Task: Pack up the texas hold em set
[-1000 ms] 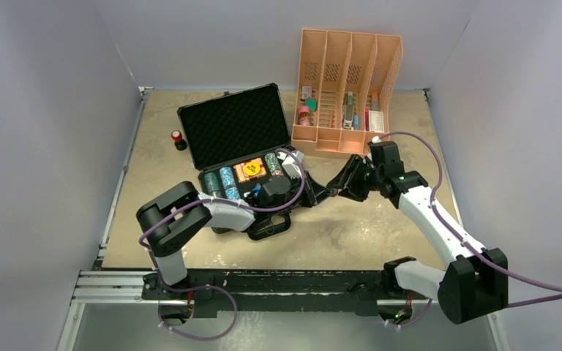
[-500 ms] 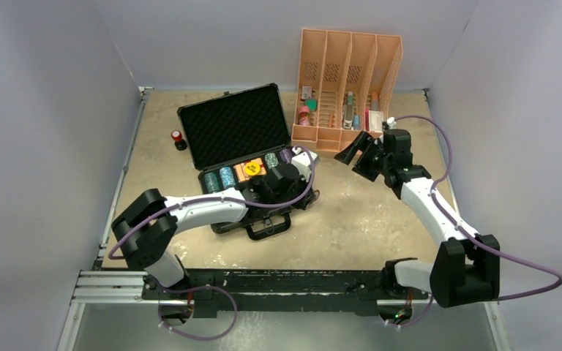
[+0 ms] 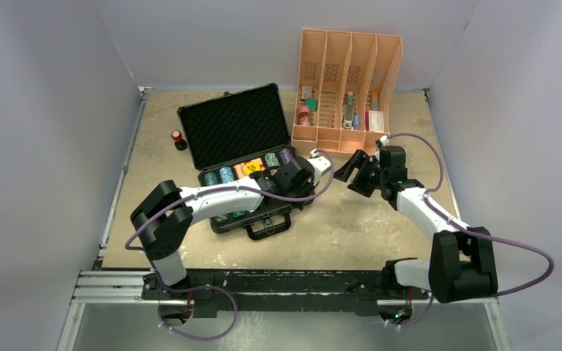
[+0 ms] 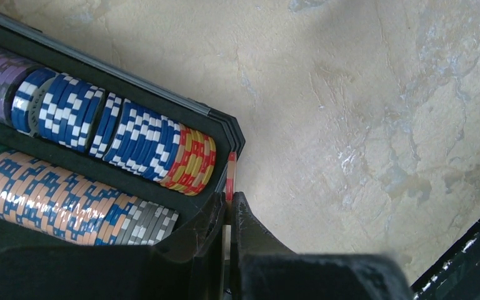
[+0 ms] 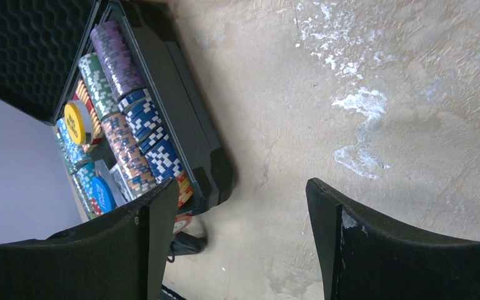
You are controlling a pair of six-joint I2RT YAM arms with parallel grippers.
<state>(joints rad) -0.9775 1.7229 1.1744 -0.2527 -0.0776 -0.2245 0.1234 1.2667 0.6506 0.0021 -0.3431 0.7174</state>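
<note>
The black briefcase point(image 3: 228, 129) lies open, lid up, with rows of multicoloured poker chips point(image 4: 131, 137) in its foam tray. A yellow dealer button point(image 5: 74, 123) and a blue one point(image 5: 102, 194) lie among them. My left gripper point(image 3: 301, 196) is shut on a red-and-white poker chip point(image 4: 230, 178), held on edge just outside the case's right corner, beside the red-and-yellow chips point(image 4: 194, 164). My right gripper point(image 3: 349, 172) is open and empty, hovering over bare table right of the case; its fingers point(image 5: 156, 212) frame the case's corner point(image 5: 219, 178). The card decks are not clearly seen.
The orange slotted organizer point(image 3: 347, 88) stands at the back, just behind my right gripper. A small red-topped black cylinder point(image 3: 178, 137) stands left of the case. The case handle point(image 3: 267, 227) sticks out toward the near edge. Grey walls enclose the table.
My right gripper drew away from the left one toward the organizer, then came back down a little, staying open. My left gripper moved along to the case's right end with the chip.
</note>
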